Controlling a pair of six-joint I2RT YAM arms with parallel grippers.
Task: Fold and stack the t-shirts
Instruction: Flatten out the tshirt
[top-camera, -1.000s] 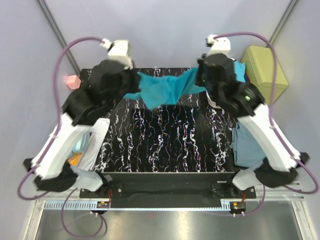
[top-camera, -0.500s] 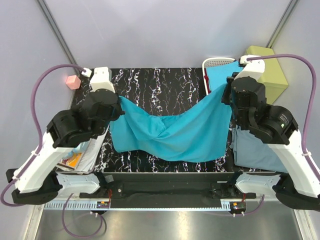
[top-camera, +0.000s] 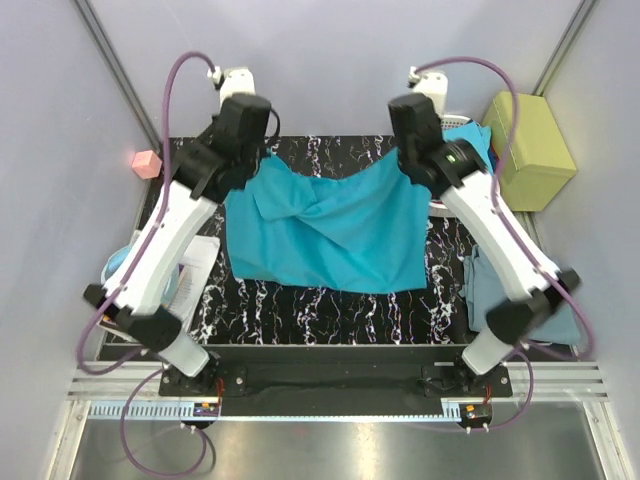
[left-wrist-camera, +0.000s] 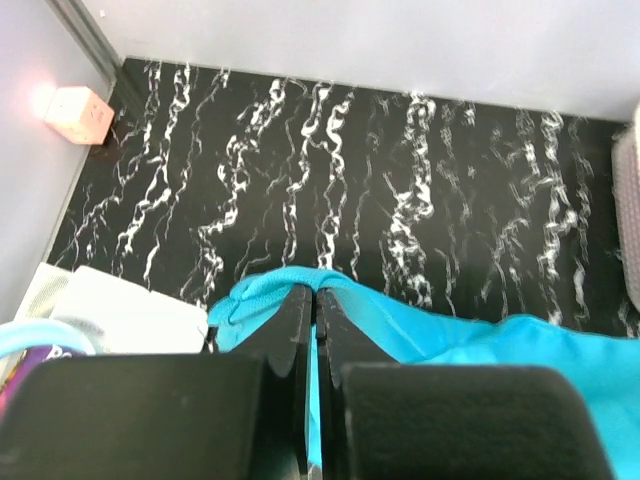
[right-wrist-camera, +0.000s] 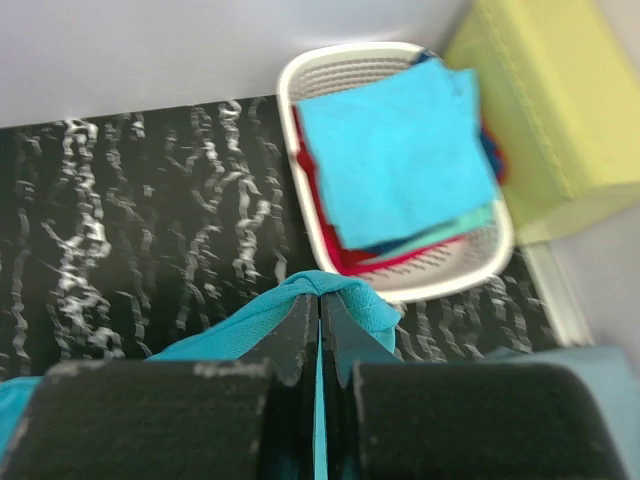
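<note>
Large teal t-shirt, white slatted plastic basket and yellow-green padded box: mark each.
Large teal t-shirt (top-camera: 330, 235), top view, middle of cloth.
White slatted plastic basket (right-wrist-camera: 345, 55), right wrist view, far rim.
Yellow-green padded box (top-camera: 530, 150), top view, top face.

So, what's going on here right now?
The left arm's fingers and the right arm's fingers are each shut on a far corner of the large teal cloth t-shirt, holding it spread between them over the black marbled table. Folded shirts, bright blue on top, sit stacked in the white slatted plastic basket at the far right. A dusty grey-blue shirt lies at the table's right edge.
</note>
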